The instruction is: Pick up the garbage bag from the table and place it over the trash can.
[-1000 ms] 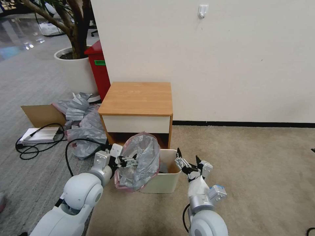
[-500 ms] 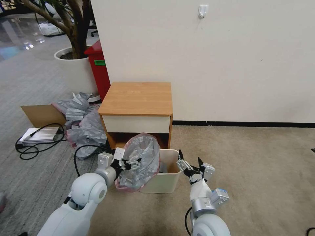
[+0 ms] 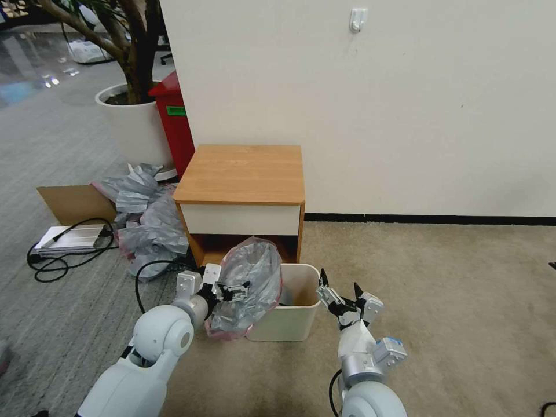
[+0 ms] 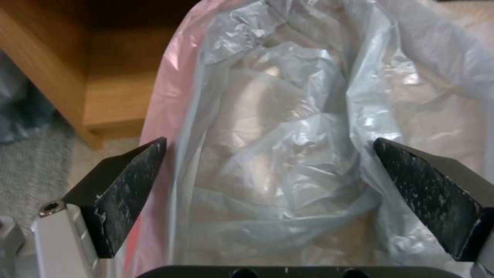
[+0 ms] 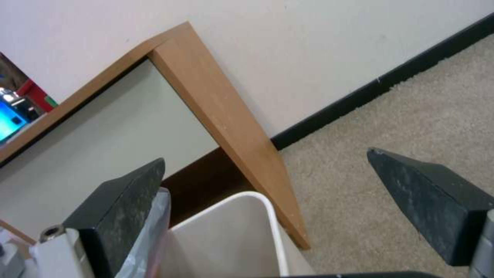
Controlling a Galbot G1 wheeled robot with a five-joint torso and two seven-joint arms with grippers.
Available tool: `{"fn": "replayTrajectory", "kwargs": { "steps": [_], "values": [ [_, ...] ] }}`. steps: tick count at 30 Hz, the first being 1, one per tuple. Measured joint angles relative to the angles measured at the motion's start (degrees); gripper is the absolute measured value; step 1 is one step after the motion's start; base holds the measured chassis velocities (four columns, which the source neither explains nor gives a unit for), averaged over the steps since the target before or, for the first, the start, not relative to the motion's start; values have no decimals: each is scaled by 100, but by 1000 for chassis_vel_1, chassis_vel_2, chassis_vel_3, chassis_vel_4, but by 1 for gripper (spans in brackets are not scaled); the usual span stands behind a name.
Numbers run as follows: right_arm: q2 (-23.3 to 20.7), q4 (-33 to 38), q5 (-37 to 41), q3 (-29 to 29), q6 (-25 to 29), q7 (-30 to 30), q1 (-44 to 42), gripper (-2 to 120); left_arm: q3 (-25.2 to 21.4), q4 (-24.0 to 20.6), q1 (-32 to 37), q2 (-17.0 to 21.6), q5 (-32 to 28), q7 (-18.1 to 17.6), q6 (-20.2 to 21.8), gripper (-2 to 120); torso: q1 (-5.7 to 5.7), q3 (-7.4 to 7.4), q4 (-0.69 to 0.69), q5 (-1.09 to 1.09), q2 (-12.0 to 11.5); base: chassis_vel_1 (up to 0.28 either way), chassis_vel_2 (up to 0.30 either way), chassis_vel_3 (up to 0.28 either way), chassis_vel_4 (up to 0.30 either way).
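Bag is half draped over the bin, left tool wide beside it, right tool wide too; next it probably needs stretching across the rim.

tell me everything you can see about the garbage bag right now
The garbage bag is thin, crinkled, translucent silver-grey plastic with a pinkish-red edge. It is puffed open and draped over the left side of the trash can, spilling down its outside toward the carpet, in front of the table. The right part of the rim is still bare. The left gripper is against the bag, its fingers spread wide either side of the plastic, not pinching it.
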Motion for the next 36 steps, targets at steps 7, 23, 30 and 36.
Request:
{"fn": "replayTrajectory", "kwargs": {
  "steps": [7, 23, 30, 36],
  "values": [
    [23, -78, -2, -34, -1, -5, 65, 100, -121, -86, 196, -201, -292, -179, -259, 100, 0, 0, 0, 0, 0, 0, 0, 0, 0],
    [18, -90, -5, -44, 37, -30, 30, 100, -174, -115, 369, -474, -183, -889, -357, 100, 0, 0, 0, 0, 0, 0, 0, 0, 0],
    [-8, -32, -9, -28, 75, -30, -4, 100, -25, 51, 87, -354, -194, -902, -47, 100, 0, 0, 0, 0, 0, 0, 0, 0, 0],
    [-4, 32, -56, -28, 88, -31, -72, 100, 183, 434, -287, -159, -304, -828, -3, 85, 0, 0, 0, -1, 0, 0, 0, 0, 0]
  ]
}}
